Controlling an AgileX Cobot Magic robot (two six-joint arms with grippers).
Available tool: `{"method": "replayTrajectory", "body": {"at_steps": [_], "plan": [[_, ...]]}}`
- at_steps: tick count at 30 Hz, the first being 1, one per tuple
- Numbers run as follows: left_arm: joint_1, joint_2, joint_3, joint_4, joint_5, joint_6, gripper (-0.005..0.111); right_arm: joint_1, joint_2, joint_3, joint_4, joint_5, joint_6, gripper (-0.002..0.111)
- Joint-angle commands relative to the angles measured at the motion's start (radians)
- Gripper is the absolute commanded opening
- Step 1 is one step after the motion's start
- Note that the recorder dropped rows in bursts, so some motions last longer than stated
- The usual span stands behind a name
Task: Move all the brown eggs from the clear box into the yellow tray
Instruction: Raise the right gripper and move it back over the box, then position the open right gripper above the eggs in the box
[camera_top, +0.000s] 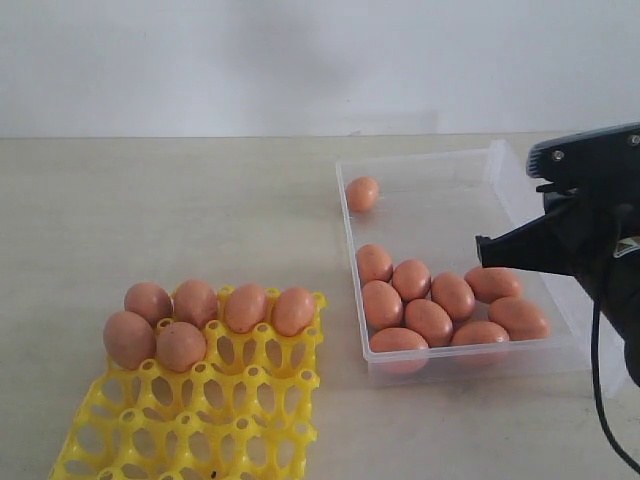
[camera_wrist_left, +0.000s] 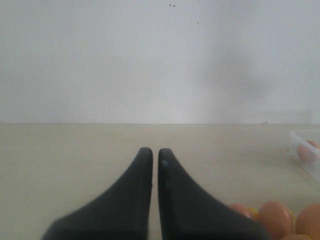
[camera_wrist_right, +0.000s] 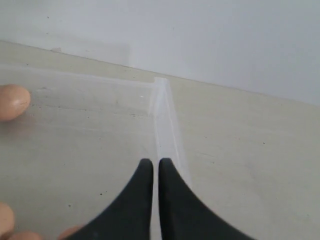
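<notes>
Yellow plastic at the far left: the yellow tray (camera_top: 200, 430), holding six brown eggs (camera_top: 195, 303) in its two far rows, nearer cups vacant. Seen only from its own wrist camera, left gripper (camera_wrist_left: 151, 152) with fingers pressed together on nothing, bare tabletop (camera_wrist_left: 60, 150) ahead, tray eggs off to one side.

Further right, the clear box (camera_top: 440, 190) with ten eggs left to shift: a lone egg (camera_top: 362, 193) in the far corner on the tray side, nine bunched at the near end.

At the right edge, right gripper (camera_top: 484, 250), pinched together and empty, pointing leftward over the box. Just below and in front of its tips, the nearest egg (camera_top: 492, 284), long axis lying roughly along the line of the fingers. Looks to need the fingers spread, then a short drop to straddle that egg's narrow width. Clearly work for the right arm, being the nearer to the box.
</notes>
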Motion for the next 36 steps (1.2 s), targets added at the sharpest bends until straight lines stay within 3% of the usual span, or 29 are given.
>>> {"method": "replayTrajectory", "body": {"at_steps": [1, 5, 7, 11, 15, 19, 24, 26, 36], "plan": [[0.003, -0.003, 0.004, 0.0, -0.003, 0.003, 0.004, -0.004, 0.001, 0.0, -0.279, 0.159, -0.006, 0.0], [0.003, -0.003, 0.004, 0.0, -0.003, 0.003, 0.004, -0.027, 0.023, -0.075, -0.337, 0.268, 0.197, 0.0], [0.003, -0.003, 0.004, 0.0, -0.003, 0.003, 0.004, -0.069, 0.037, -0.17, -0.373, 0.436, 0.229, 0.0], [0.003, -0.003, 0.004, 0.0, -0.003, 0.003, 0.004, -0.164, 0.093, -0.419, -0.4, 0.966, 0.224, 0.0], [0.003, -0.003, 0.004, 0.0, -0.001, 0.003, 0.004, -0.206, 0.142, -0.566, -0.416, 1.172, 0.217, 0.0], [0.003, -0.003, 0.004, 0.0, -0.001, 0.003, 0.004, -0.199, 0.161, -0.589, -0.433, 1.273, 0.15, 0.008], [0.003, -0.003, 0.004, 0.0, -0.001, 0.003, 0.004, -0.199, 0.191, -0.589, -0.441, 1.27, 0.145, 0.046], [0.003, -0.003, 0.004, 0.0, -0.001, 0.003, 0.004, -0.199, 0.196, -0.589, -0.441, 1.244, 0.157, 0.053], [0.003, -0.003, 0.004, 0.0, -0.001, 0.003, 0.004, -0.199, 0.199, -0.589, -0.441, 1.179, 0.18, 0.052]]}}
